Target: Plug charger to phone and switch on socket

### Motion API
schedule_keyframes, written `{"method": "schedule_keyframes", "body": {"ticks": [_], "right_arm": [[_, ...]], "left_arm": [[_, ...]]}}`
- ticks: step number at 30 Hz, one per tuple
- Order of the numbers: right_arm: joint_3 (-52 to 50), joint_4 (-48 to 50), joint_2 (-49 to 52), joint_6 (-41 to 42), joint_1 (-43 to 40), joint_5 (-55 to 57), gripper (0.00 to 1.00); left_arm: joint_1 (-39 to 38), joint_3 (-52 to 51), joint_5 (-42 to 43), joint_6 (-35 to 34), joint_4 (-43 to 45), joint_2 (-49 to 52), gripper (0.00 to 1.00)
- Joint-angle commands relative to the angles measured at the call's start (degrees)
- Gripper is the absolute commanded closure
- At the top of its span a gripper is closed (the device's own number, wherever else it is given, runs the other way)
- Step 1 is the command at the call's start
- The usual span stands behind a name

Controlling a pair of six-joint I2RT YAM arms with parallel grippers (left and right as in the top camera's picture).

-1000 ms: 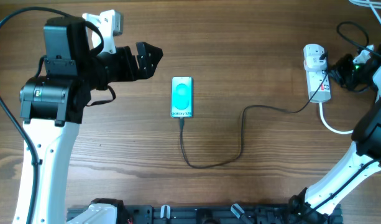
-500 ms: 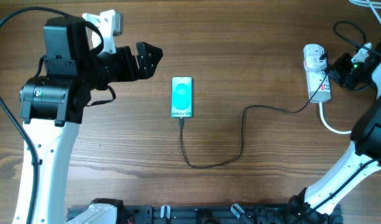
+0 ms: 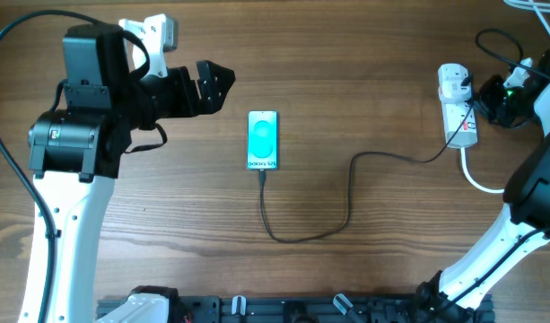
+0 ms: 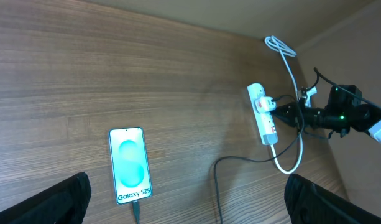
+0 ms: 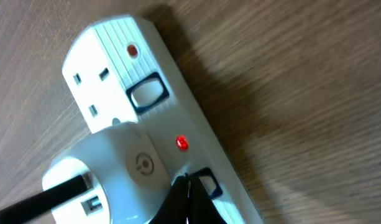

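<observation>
found socket [image 3: 456, 115] at 2 o'clock on table [image 3: 364, 269], long axis 12-to-6. found right gripper [image 5: 189, 194] at its 3 o'clock side, jaws pressed together, tip on a switch [image 5: 206, 180]; red lamp [image 5: 182, 144] beside it lit. noted phone [image 3: 263, 140] mid-table, charger [image 3: 350, 190] seated at its 6 o'clock end. logged left gripper [image 3: 213, 85] spread wide, empty, far off; judged the right one nearer.
</observation>
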Motion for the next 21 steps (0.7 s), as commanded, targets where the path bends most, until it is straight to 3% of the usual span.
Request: {"method": "schedule_keyframes", "body": {"ticks": [1, 9, 13, 17, 19, 21], "right_arm": [[-2.97, -1.79, 2.62, -1.16, 3.56, -0.48, 0.96], [-2.97, -2.69, 2.43, 2.58, 1.77, 2.54, 0.96], [3.21, -11.45, -1.09, 3.48, -3.06, 3.1, 0.96], [6.99, -17.46, -11.87, 3.45, -7.19, 0.61, 0.96], [6.97, -19.19, -24.3, 0.63, -6.12, -5.25, 0.96], [6.97, -20.92, -30.03, -2.03, -4.2, -6.58, 0.96]], "left_arm": [[0.15, -0.04, -0.33, 0.35, 0.09, 0.22, 0.0], [0.15, -0.04, -0.33, 0.35, 0.09, 0.22, 0.0], [0.15, -0.04, -0.33, 0.35, 0.11, 0.22, 0.0], [0.15, -0.04, -0.33, 0.35, 0.11, 0.22, 0.0], [0.15, -0.04, -0.33, 0.35, 0.11, 0.22, 0.0], [0.15, -0.04, -0.33, 0.35, 0.11, 0.22, 0.0]]}}
